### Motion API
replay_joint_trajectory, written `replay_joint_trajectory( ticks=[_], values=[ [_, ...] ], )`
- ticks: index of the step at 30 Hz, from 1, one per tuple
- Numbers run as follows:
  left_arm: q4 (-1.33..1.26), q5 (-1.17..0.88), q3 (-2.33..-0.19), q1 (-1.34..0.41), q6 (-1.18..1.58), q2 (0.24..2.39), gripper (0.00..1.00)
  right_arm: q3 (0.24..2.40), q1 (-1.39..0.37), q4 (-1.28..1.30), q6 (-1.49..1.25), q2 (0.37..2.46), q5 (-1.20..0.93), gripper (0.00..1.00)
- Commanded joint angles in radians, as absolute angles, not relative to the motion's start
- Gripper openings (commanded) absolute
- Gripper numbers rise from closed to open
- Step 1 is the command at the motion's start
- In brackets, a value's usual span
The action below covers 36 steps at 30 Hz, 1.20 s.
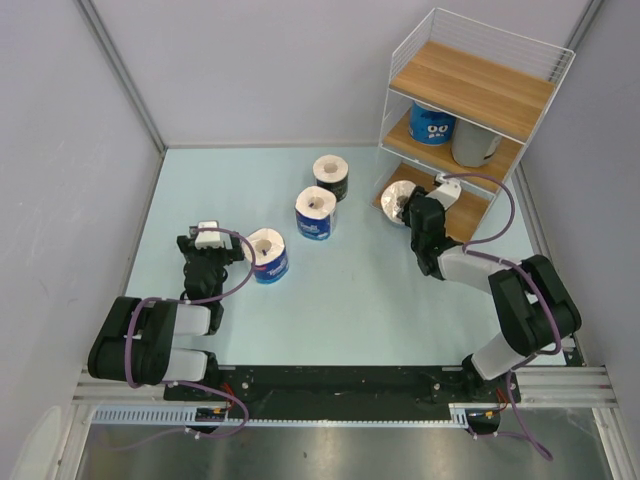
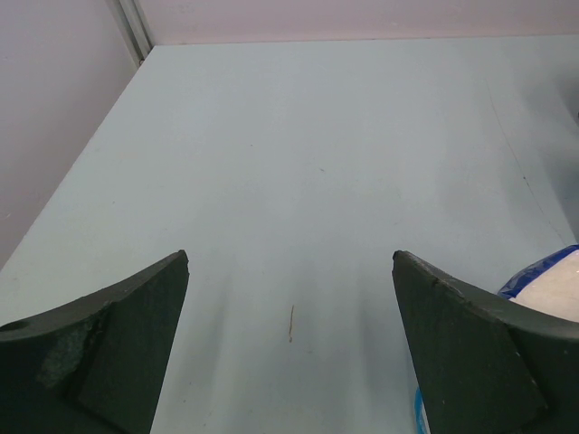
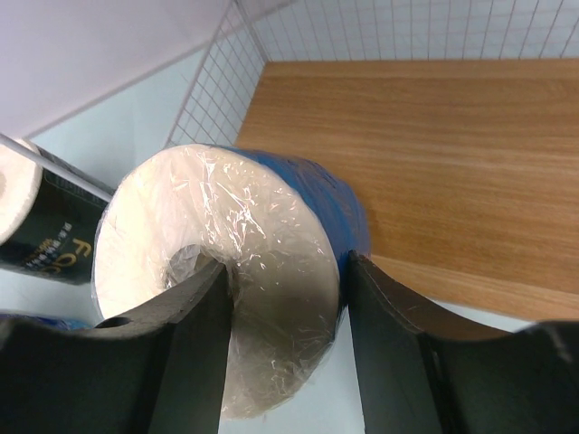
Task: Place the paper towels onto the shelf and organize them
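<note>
Blue roll [image 3: 244, 262], half hidden in the top view, is pinched by the right fingers [image 3: 185, 371] at the shelf's [image 3: 434, 154] lowest board, centre right; left fingers [image 2: 113, 357] spread, another roll [image 2: 554, 287] cut off lower right.

Boards of the shelf [image 3: 434, 154] were matt, finely grained light wood, its frame thin white wire mesh, blue-wrapped roll [image 3: 237, 271] showed white paper under crinkled glossy clear film, black roll [image 3: 50, 237] looked glossy, desk [image 2: 317, 163] smooth matt pale blue, left tool [image 2: 290, 262] matt black, scuffed.
</note>
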State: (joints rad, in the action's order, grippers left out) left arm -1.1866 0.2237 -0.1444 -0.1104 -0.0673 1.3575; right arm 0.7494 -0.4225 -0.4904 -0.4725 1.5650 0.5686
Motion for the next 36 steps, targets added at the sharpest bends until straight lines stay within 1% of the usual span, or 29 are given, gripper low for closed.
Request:
replay_joint_trajectory(
  ticks=[1, 21, 28, 31, 35, 36],
  values=[
    [-1.213, 0.193, -0.156, -0.107, -0.052, 1.341, 1.00, 0.765, -0.400, -0.692, -0.456, 1.569, 0.629, 0.50],
    [-1.215, 0.193, -0.156, -0.107, -0.052, 1.341, 1.00, 0.848, -0.388, -0.776, -0.379, 1.677, 0.716, 0.50],
    [-1.213, 0.193, -0.156, -0.107, -0.052, 1.341, 1.00, 0.876, -0.388, -0.793, -0.350, 1.732, 0.715, 0.52],
    [-1.213, 0.193, -0.156, -0.107, -0.051, 1.342, 1.00, 0.884, -0.385, -0.775, -0.357, 1.753, 0.713, 0.56],
    [-1.215, 0.193, -0.156, -0.107, -0.051, 1.342, 1.00, 0.884, -0.385, -0.750, -0.364, 1.761, 0.713, 0.67],
    [-1.213, 0.193, -0.156, -0.107, -0.052, 1.341, 1.00, 0.884, -0.385, -0.746, -0.364, 1.761, 0.716, 0.68]
  ],
)
